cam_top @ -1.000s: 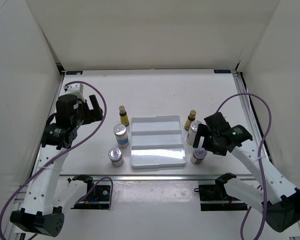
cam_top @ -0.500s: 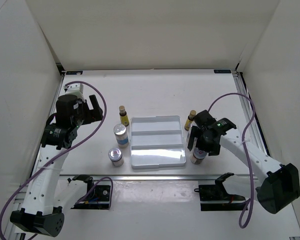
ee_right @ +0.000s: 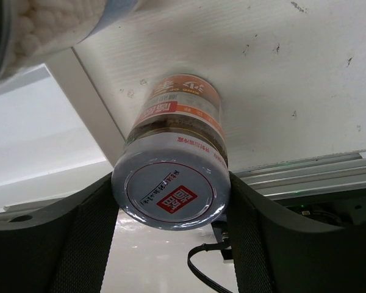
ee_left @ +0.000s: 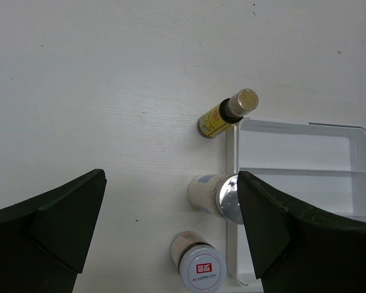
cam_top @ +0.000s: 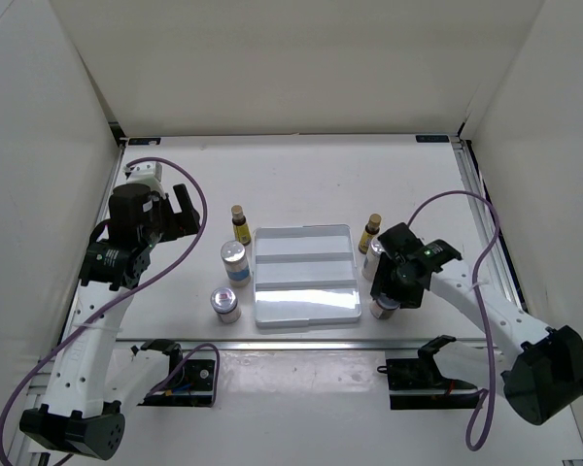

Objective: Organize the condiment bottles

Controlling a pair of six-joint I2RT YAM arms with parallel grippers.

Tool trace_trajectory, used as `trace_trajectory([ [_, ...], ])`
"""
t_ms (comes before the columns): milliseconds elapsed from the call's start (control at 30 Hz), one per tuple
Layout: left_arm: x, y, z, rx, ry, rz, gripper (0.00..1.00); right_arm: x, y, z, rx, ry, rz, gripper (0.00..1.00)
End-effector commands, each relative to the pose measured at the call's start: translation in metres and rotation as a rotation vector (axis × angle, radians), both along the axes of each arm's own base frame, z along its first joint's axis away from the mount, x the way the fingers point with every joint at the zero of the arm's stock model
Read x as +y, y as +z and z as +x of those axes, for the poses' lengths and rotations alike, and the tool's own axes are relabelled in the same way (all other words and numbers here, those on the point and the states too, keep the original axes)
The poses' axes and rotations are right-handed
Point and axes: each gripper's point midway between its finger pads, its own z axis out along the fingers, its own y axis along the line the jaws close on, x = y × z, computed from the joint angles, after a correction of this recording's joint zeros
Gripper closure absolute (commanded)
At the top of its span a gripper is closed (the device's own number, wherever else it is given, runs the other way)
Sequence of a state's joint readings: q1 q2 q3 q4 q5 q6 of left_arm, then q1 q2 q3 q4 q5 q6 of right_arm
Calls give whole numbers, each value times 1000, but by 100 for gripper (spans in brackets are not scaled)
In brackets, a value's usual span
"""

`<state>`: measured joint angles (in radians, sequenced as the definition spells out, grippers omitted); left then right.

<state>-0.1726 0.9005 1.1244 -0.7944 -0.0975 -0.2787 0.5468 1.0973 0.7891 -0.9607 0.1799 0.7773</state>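
Bottle in question: red-labelled bottle [ee_right: 180, 116], white body, silver cap with a red square mark.
Its place: on the table, outside the white tray [cam_top: 306, 291], just beside the tray's right front corner.
Long axis: upright. The cap faces the right wrist camera, so the axis runs in line with a gripper coming from above.
Bearing from gripper: directly between the fingers of the right gripper [cam_top: 389, 291], with no visible offset to either side.
Right gripper state: narrowed to the width of the cap, one finger against each side. I judge this a grip on the cap, with the base apparently on the table.
Nearer arm: the right, plainly; the left arm is across the tray.
Left gripper state: left gripper [ee_left: 171, 183] spread wide, holding nothing, above the table left of the tray.
Neighbours: a blue-labelled bottle [ee_right: 43, 24] stands just behind the gripped one, close to the fingers; a brown bottle [cam_top: 371, 231] is further back.
Coming move, as judged: open the fingers again, still beside the tray's right front corner. Risk noted: brushing the blue-labelled neighbour.
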Motion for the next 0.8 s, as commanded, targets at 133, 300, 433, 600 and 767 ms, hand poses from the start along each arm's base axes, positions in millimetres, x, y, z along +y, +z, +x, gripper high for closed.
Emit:
trace_trajectory([
  [133, 2, 4, -3, -15, 9, -3, 1, 0, 25, -2, -79, 1, 14, 64],
  [300, 1, 1, -1, -6, 9, -1, 1, 9, 67, -1, -222, 47, 67, 75],
  [433, 1, 1, -1, -6, 9, -1, 1, 30, 89, 2, -276, 135, 122, 77],
  [600, 0, 1, -1, -6, 1, -6, 1, 68, 99, 7, -316, 246, 171, 77],
  [767, 0, 1, -1, -6, 1, -6, 1, 96, 86, 18, -291, 314, 135, 77],
])
